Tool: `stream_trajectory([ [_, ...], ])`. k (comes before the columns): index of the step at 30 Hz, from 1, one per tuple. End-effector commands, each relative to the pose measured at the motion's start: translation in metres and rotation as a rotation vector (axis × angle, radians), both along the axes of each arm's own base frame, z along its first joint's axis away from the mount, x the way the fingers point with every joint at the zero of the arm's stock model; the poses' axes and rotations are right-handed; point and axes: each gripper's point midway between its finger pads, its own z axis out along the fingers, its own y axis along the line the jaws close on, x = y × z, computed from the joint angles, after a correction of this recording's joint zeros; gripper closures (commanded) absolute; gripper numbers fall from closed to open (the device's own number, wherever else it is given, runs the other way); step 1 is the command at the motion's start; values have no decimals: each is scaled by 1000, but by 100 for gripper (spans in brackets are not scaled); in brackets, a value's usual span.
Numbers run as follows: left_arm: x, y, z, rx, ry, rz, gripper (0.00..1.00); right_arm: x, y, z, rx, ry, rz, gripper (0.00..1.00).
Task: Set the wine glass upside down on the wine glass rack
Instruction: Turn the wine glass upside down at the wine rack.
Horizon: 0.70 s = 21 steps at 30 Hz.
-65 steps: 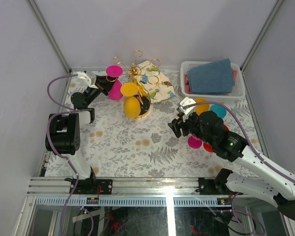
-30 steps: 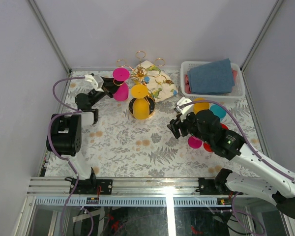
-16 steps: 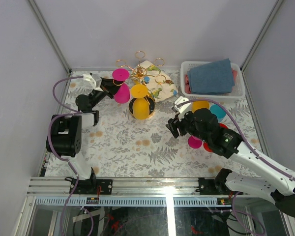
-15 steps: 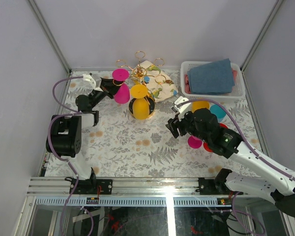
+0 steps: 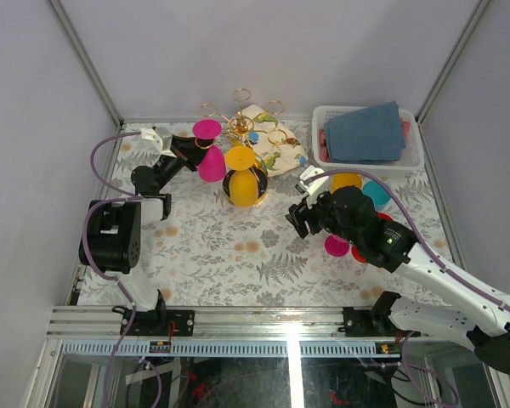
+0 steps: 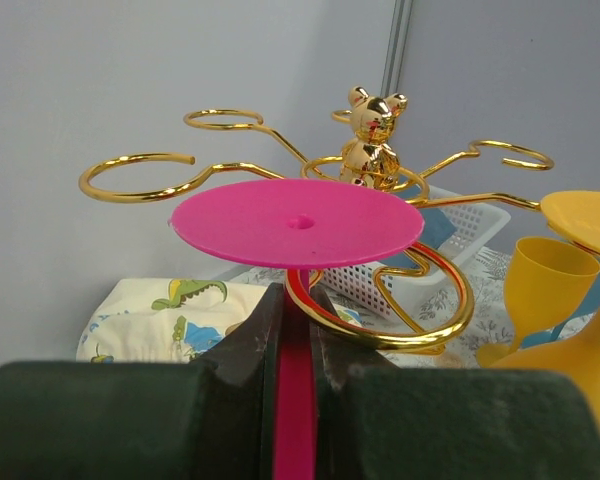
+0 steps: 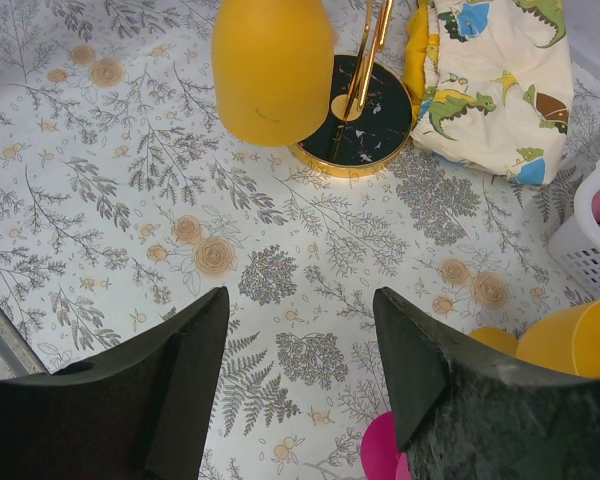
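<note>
Holding the pink wine glass [image 6: 298, 222] upside down, the left hand [image 6: 295, 305] is clamped tight on its stem, foot above the fingers. Just beyond the hand, a loop of the wine glass rack [image 6: 420, 335] meets the stem under the foot; whether the stem is seated inside it is unclear. It should slide in level, then lower and release. 1 yellow glass [image 6: 585, 210] hangs close on the hand's right; its left looks freer. The right hand [image 7: 300, 325] hovers wide open and empty over the counter [image 7: 110, 200].
</note>
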Motion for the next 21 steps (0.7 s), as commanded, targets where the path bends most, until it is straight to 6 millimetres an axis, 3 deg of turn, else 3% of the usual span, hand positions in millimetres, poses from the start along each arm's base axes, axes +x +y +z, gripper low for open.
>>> stream_trajectory([
  [1,-11,2,20,-29,-66,20,100,1,4,25,47,-36,14,33],
  [7,-19,7,18,-6,-90,62,100,1,4,23,45,-32,14,33],
  [21,-36,-2,21,66,-145,10,100,1,8,21,45,-21,27,33],
])
